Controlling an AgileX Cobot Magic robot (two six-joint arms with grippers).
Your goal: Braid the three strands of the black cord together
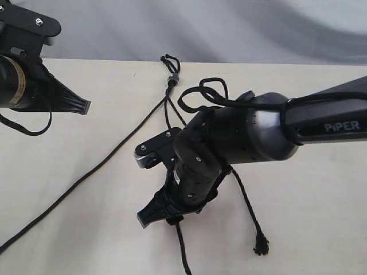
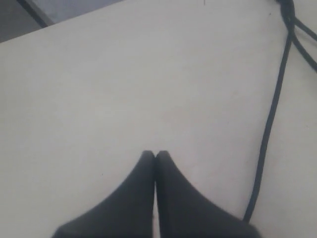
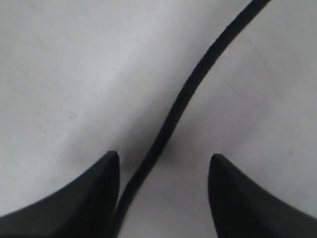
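Observation:
The black cord is bound by a small grey band (image 1: pixel 172 77) at the table's far edge, with short loops beyond it. One strand (image 1: pixel 86 175) runs long to the near left. A second strand (image 1: pixel 183 252) passes under my right arm. The third strand (image 1: pixel 250 209) ends in a knot (image 1: pixel 261 247) at the near right. My right gripper (image 1: pixel 157 220) points down over the second strand. In the right wrist view it (image 3: pixel 164 157) is open, with that strand (image 3: pixel 188 94) lying between the fingers close to one of them. My left gripper (image 1: pixel 77 105) is shut and empty at the far left, and in its wrist view (image 2: pixel 155 154) the long strand (image 2: pixel 270 124) lies off to one side.
The pale table (image 1: pixel 321 189) ends at a far edge (image 1: pixel 103 59) against a grey backdrop. Black cables (image 1: pixel 203 94) loop off the right arm above the strands. The right arm's body (image 1: pixel 246 134) covers the middle part of the cord.

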